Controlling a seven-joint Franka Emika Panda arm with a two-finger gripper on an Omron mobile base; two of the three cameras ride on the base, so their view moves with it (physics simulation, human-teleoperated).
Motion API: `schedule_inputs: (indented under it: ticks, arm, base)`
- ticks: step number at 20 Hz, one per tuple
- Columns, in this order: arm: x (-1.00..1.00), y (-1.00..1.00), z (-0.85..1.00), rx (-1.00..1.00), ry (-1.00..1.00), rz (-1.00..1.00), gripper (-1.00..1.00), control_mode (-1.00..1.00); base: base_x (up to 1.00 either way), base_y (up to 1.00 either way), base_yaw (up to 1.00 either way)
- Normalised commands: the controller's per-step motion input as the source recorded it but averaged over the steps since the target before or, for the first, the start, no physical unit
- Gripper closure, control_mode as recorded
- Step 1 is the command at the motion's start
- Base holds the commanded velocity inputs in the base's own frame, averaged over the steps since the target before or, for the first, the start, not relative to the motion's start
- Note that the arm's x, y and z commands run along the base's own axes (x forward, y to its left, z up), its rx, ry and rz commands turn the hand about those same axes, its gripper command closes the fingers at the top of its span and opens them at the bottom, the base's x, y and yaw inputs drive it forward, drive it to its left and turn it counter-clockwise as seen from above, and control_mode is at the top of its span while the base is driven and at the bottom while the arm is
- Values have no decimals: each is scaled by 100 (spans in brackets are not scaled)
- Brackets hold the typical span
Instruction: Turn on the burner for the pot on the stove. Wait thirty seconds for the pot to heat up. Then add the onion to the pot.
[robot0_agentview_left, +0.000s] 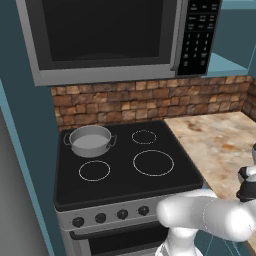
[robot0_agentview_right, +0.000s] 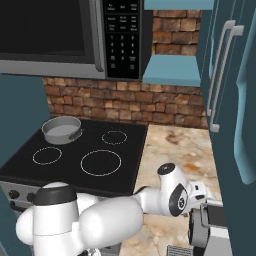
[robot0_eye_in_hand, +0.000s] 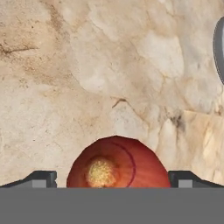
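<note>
On counter: onion (robot0_eye_in_hand: 117, 162) between open end effector (robot0_eye_in_hand: 112, 178) tips | pot (robot0_agentview_left: 90, 140) on stove (robot0_agentview_left: 125, 172)

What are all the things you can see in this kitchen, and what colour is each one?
Pot: one, grey metal, on the stove's back left ring.
Stove: one, black glass top with white rings, grey front with black knobs.
Microwave: one, dark window, grey frame, above the stove.
Brick wall: one, brown, behind the stove.
Counter: one, beige stone, right of the stove.
Onion: one, red, on the counter between the pincer's tips.
Cabinet: one, teal with pale handles, at the right.
Shelves: two, teal, beside the microwave.
Pincer: one, dark tips, open either side of the onion.
</note>
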Motion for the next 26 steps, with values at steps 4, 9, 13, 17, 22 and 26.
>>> schedule_inputs:
  ticks: [4,9,13,17,22,26]
  arm:
    - [0,0,-16,0,2,0,100,-100]
    - [0,3,-4,1,3,0,100,-100]
    - [0,21,50,11,-11,-1,100,-100]
    - [0,54,95,10,-19,0,100,-100]
    - [0,97,79,2,-15,0,100,-100]
    - [0,100,66,0,-8,0,100,-100]
  base:
    - [0,0,0]
    - [0,0,0]
    - [0,0,0]
    - [0,0,0]
    - [0,0,0]
    - [0,0,0]
